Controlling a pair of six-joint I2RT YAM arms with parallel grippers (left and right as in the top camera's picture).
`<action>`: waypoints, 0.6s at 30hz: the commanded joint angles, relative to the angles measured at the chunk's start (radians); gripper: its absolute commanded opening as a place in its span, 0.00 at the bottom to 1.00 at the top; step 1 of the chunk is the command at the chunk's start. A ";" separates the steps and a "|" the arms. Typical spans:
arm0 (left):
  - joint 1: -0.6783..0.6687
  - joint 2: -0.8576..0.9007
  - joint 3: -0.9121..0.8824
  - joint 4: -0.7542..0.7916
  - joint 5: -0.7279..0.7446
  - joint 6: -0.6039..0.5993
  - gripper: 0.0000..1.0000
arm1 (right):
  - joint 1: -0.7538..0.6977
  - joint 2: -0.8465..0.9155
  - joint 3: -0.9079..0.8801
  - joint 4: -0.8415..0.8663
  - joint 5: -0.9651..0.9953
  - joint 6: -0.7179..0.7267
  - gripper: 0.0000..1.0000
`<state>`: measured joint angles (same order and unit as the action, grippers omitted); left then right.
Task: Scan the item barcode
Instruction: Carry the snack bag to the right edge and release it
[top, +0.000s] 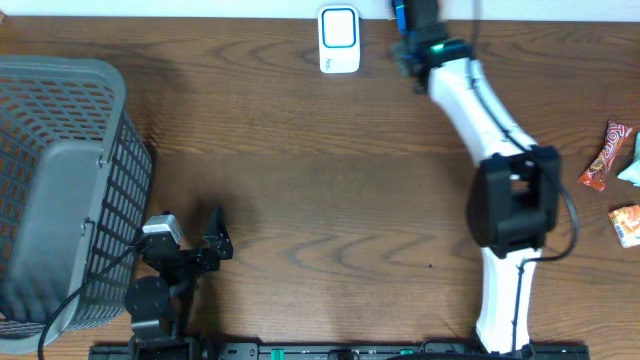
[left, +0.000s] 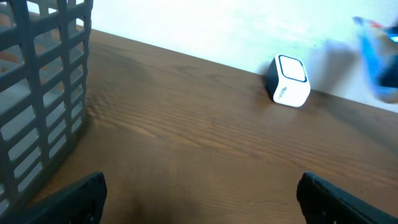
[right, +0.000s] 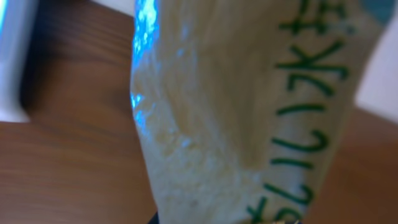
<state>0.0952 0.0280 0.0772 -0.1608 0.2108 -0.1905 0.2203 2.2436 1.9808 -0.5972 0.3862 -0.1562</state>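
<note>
**Desk:** Overhead, what lies where on the bench (top: 330, 200)?

**Photographer:** A white-and-blue scanner (top: 338, 40) sits at the 12 o'clock edge. The right arm (top: 500, 150) stretches from 5 o'clock up to about 1 o'clock. There the right gripper (top: 405, 22) carries a snack packet (top: 399, 14) just off the scanner's 3 o'clock side, not touching it.

**Desk:** How is the packet held?

**Photographer:** The jaws are pressed together on it, pinching it. Through the right wrist camera the packet (right: 236, 112) fills about half the frame. It is cream film with green printed characters down the 3 o'clock side and a shiny blue strip toward 10 o'clock. A white corner of the scanner (right: 12, 62) shows at 9 o'clock.

**Desk:** And the other arm?

**Photographer:** The left gripper (top: 190, 240) sits low at 7 o'clock, jaws spread wide over bare wood. Its wrist camera shows the dark fingers (left: 81, 199) in the lower corners. The scanner (left: 289, 81) stands at 2 o'clock against a pale wall. A blue blur (left: 379, 59) at 3 o'clock is too smeared to identify.

**Desk:** Anything else in the picture?

**Photographer:** A grey slatted basket (top: 60, 190) takes up 9 o'clock, just beside the left arm. Two orange-red wrappers (top: 610, 155) lie at the 3 o'clock edge, well apart from the scanner.
</note>
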 joint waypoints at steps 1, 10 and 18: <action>-0.003 -0.003 -0.023 -0.011 0.006 -0.009 0.98 | -0.126 -0.042 0.014 -0.103 0.107 0.170 0.01; -0.003 -0.003 -0.023 -0.011 0.006 -0.009 0.98 | -0.418 0.000 -0.061 -0.164 -0.131 0.193 0.01; -0.003 -0.003 -0.023 -0.011 0.006 -0.009 0.98 | -0.580 0.037 -0.184 -0.058 -0.134 0.193 0.02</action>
<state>0.0952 0.0280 0.0772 -0.1608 0.2111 -0.1905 -0.3267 2.2707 1.8179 -0.6800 0.2604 0.0189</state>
